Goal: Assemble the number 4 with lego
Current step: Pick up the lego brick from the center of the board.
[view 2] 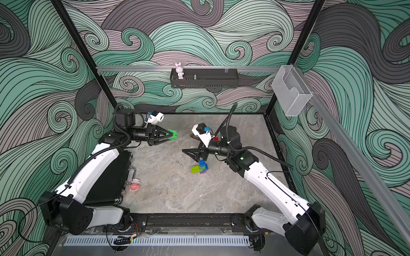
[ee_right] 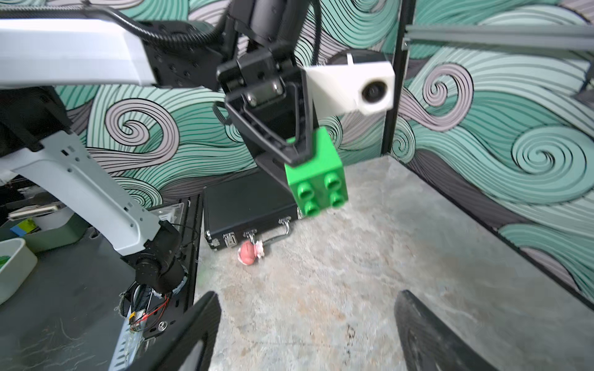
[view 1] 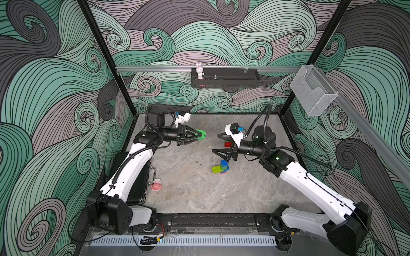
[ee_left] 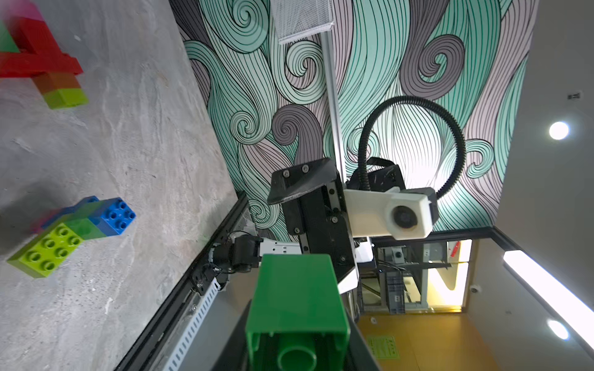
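Above the worktop's far half, the left hand (view 1: 198, 134) clamps the green brick (view 1: 203, 135), studs facing the empty, open right hand (view 1: 215, 143), which is nearer the blue-lime stack (view 1: 220, 167).

The green brick (ee_right: 316, 170) is glossy plastic, the tabletop (view 1: 188, 188) matt, stone-like.

Left gripper (view 1: 199, 135) clenched — right gripper (view 1: 215, 143) agape
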`<state>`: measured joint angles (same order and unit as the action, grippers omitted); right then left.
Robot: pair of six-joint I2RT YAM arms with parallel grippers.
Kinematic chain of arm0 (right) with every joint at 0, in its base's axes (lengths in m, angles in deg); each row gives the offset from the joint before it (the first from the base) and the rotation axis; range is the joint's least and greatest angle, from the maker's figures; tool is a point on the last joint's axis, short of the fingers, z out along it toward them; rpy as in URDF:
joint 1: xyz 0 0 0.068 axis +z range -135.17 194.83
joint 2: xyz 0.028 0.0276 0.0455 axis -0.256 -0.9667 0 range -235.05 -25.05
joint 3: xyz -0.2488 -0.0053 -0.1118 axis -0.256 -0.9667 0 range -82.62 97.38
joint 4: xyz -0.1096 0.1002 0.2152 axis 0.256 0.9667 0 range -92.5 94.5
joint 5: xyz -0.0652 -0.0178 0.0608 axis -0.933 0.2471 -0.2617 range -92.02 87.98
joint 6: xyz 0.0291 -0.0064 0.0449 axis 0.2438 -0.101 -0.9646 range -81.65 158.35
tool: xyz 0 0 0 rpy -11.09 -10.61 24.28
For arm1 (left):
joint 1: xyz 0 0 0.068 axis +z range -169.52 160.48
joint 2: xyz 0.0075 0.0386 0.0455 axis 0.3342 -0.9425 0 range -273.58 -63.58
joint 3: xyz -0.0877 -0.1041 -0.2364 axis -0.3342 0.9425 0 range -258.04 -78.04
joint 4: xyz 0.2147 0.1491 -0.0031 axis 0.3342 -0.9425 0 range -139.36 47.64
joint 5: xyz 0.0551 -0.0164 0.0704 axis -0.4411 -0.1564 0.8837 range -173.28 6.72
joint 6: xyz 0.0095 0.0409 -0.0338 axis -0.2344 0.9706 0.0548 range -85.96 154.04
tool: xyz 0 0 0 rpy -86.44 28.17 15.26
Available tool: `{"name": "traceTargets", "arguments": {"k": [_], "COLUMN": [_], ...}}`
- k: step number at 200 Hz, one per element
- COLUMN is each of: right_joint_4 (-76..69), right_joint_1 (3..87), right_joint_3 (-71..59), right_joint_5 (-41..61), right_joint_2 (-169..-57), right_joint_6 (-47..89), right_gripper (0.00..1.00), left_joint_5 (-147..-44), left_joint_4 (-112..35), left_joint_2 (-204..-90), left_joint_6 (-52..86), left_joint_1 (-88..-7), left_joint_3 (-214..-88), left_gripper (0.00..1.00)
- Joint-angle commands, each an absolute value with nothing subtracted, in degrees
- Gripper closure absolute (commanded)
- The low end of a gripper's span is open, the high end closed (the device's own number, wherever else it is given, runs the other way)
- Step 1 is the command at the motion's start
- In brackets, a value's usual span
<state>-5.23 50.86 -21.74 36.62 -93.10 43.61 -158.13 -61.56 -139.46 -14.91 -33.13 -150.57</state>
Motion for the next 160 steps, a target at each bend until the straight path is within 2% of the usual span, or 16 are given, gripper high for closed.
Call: {"name": "traceTargets", "arguments": {"k": [1,75,119,160], "right_joint_4": [-12.40,-9.80,-15.78,-17.82], "right_joint_1": [50.93,54.75,55.45,55.61], "right_joint_3": [-18.85,-11.55,-11.34,-12.22], "right_joint_5": [42.44,44.92,43.32,41.71], "right_joint_2": [-95.96,-104.24,-106.48,-106.44], "right_joint_6": [44.68,55.37,52.26,50.89], "right_gripper": [0.15,0.29,0.47,0.70], "left_joint_5": [-163.04,-162.07,-161.70,-161.81], "left_joint_4": [-60.55,-59.69,-58.88,-57.96], "left_joint_2": [-138.93,-139.13,-138.57,-138.21], "left_joint_6": [-16.10,-16.56,-16.80,-17.19], "left_joint_1": [-33.63,-33.95,-34.06,-34.03], "left_joint_3": [-153.10,-152.88,-152.41,-151.60], "left_gripper": [0.82,0.81,0.81,0.80]}}
